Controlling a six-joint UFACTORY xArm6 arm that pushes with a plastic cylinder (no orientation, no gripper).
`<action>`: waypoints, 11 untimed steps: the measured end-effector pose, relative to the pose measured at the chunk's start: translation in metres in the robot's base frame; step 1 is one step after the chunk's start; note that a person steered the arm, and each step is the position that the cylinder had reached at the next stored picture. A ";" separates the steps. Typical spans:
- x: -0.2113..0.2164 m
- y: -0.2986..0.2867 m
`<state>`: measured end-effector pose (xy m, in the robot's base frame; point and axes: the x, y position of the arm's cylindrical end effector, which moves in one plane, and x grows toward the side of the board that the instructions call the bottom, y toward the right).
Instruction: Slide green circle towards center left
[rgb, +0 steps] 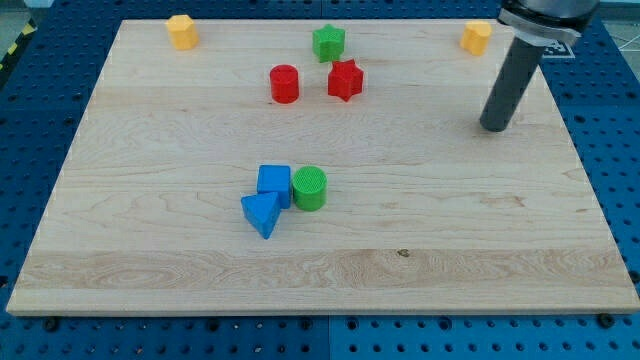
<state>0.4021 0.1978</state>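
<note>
Ridged green circle (310, 187) touches blue cube (274, 183).

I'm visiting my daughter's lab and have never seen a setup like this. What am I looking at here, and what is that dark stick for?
This is a single camera picture of a robot arm working over a wooden board. The arm has no pincer; it ends in a dark rod, and my tip slides along the board to push blocks. Nothing is held.

On the board: a green circle near the middle, right against a blue square, with a blue triangle just below. Toward the view's top sit a red cylinder, a red star and a green star. Two yellow blocks sit near the top corners.

My tip is at the view's upper right, far from the green circle.
</note>
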 end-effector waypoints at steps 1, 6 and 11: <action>0.021 -0.006; 0.113 -0.169; 0.074 -0.262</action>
<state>0.4756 -0.0638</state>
